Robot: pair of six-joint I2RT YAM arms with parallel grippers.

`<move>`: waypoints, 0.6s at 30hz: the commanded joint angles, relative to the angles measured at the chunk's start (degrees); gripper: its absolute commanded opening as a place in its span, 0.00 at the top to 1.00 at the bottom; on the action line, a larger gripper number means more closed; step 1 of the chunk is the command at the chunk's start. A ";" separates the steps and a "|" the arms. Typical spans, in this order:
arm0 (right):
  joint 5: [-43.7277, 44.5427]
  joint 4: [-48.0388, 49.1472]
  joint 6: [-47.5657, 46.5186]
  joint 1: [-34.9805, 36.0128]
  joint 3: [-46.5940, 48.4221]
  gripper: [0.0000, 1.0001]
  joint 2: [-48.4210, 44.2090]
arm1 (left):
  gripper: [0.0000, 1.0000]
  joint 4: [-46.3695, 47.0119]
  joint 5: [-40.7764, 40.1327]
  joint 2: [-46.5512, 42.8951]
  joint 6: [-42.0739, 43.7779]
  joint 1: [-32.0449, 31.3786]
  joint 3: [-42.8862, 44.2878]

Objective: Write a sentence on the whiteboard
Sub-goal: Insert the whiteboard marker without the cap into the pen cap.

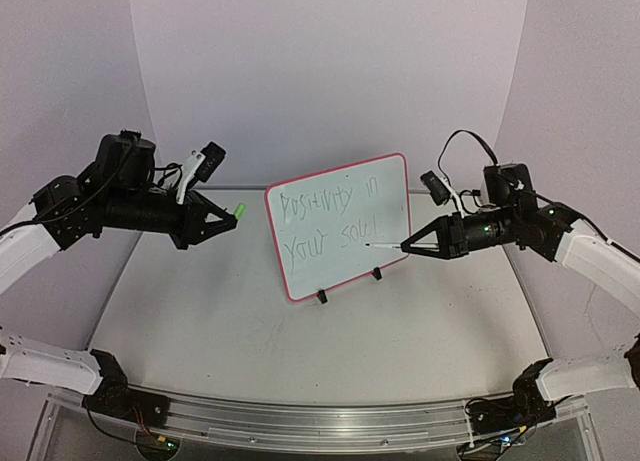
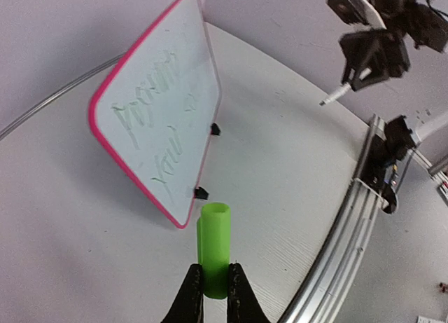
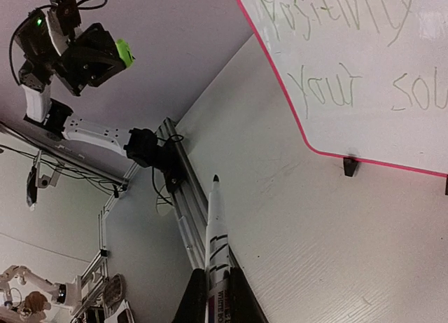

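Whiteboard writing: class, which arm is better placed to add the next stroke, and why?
Right: the right tool grips the marker beside the whiteboard; the left tool holds only the green cap.

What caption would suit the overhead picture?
Marker in the right claw, green cap in the left claw, a sentence on the whiteboard.

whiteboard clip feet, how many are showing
2. One black clip foot sits under the whiteboard's bottom edge near its left corner, the other further right. None looks hidden.

The right wrist view cuts the whiteboard [image 3: 371, 130] at its edge, so the sentence [image 3: 336, 18] loses its end; the left wrist view blurs it.
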 commanded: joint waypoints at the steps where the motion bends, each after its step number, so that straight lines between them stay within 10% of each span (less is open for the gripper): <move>1: -10.76 -3.10 -0.91 0.46 3.90 1.00 2.38 | 1.00 -1.48 10.25 3.44 5.34 -5.67 2.45; 18: -12.67 -5.07 -4.47 10.79 6.09 1.00 12.70 | 1.00 -2.84 9.05 18.93 12.88 -18.56 5.62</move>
